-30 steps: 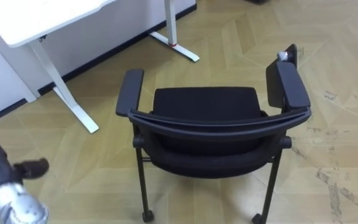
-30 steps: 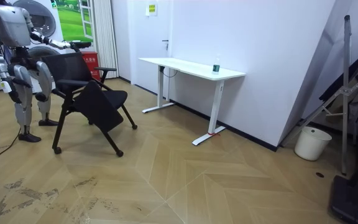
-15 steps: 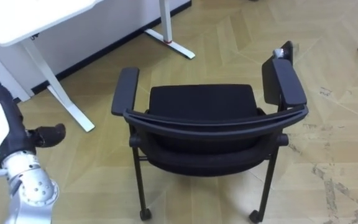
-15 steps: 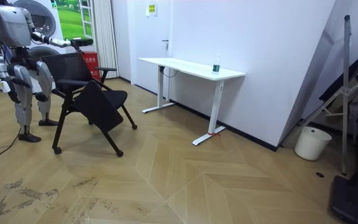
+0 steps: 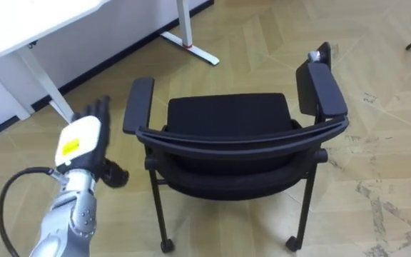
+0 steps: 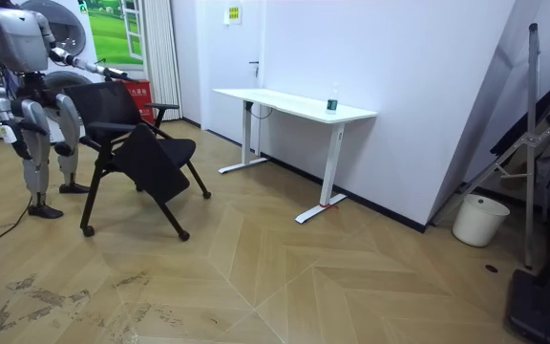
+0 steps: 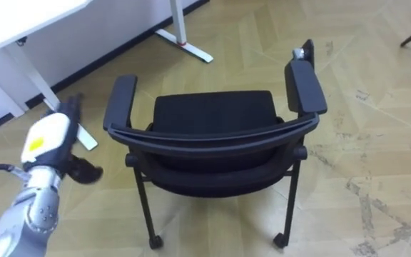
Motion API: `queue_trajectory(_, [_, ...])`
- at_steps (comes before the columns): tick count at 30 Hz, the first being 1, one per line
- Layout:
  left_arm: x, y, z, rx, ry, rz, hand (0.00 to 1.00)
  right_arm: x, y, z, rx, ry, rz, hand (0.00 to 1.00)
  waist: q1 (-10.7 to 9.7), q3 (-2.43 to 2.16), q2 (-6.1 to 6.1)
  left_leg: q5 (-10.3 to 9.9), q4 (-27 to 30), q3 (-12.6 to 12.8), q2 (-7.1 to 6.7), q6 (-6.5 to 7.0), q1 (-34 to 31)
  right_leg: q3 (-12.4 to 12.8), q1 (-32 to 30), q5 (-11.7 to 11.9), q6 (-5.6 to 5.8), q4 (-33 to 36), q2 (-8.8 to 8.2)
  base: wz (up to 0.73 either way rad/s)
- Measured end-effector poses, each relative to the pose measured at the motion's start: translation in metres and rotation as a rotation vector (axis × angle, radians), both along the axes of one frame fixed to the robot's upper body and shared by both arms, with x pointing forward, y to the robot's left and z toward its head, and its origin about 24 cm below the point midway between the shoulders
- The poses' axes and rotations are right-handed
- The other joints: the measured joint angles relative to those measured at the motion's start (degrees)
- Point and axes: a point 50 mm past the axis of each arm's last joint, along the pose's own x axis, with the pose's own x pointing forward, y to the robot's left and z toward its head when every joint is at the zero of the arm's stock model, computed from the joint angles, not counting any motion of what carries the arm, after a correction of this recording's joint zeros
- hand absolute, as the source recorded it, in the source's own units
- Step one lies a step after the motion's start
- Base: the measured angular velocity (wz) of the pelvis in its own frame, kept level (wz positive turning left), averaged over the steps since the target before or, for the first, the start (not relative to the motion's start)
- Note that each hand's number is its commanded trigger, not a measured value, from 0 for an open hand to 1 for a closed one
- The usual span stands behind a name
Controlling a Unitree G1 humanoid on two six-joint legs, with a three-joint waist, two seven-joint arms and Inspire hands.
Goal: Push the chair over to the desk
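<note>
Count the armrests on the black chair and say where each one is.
2. One armrest is on the chair's left side, close to the left hand; the other armrest is on its right side. Neither is hidden.

My left hand [image 5: 83,138] is held up at middle left, fingers straight, forearm rising from lower left.

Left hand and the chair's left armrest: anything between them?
No. In the left eye view only bare floor shows in the gap between the left hand and the chair's armrest.
</note>
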Motion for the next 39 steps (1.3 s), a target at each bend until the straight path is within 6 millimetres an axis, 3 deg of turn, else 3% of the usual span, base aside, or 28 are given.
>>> queue_trajectory(3, [0.003,-0.001,0.016,0.025,0.013,-0.050,0.00,-0.001,-0.008,0.002,-0.024,0.006,0.003,0.00,-0.24,0.44,0.82,0.00,0.20,-0.12,-0.04,0.00,0.03,0.05,0.06,0.00,0.00,0.10,-0.05,0.00])
queue_trajectory(9, [0.006,-0.009,0.049,0.083,-0.004,-0.143,0.00,-0.006,-0.012,0.002,-0.056,0.040,-0.028,0.00,0.01,0.64,1.04,-0.01,1.02,-0.20,-0.10,0.00,-0.61,0.04,-0.14,-0.05,0.03,-0.01,-0.14,0.01])
queue_trajectory(12, [0.005,-0.009,0.057,0.120,0.014,-0.158,0.00,-0.006,-0.012,0.002,-0.071,0.044,-0.027,0.00,0.02,0.43,1.36,-0.01,1.28,-0.23,-0.10,0.00,-1.30,0.06,-0.90,-0.05,0.04,-0.01,-0.14,0.03])
queue_trajectory(18, [0.003,-0.008,0.076,0.160,0.028,-0.194,0.00,-0.007,-0.012,0.002,-0.064,0.045,-0.025,0.00,0.04,0.61,1.08,-0.01,1.25,-0.25,-0.10,0.00,-1.31,0.12,-0.93,-0.05,0.03,-0.01,-0.17,0.00])
queue_trajectory(29, [0.003,-0.008,0.076,0.180,0.067,-0.202,0.00,-0.008,-0.012,0.002,-0.061,0.045,-0.025,0.00,-0.01,0.79,0.81,-0.01,1.21,-0.24,-0.10,0.00,-1.53,0.17,-0.85,-0.05,0.03,-0.01,-0.17,0.00])
queue_trajectory(39, [0.005,-0.008,0.080,0.234,0.050,-0.194,0.00,-0.008,-0.013,0.002,-0.078,0.040,-0.027,0.00,-0.06,0.71,1.33,-0.01,1.24,-0.24,-0.11,0.01,-1.74,0.13,-1.02,-0.05,0.03,-0.01,-0.17,0.00])
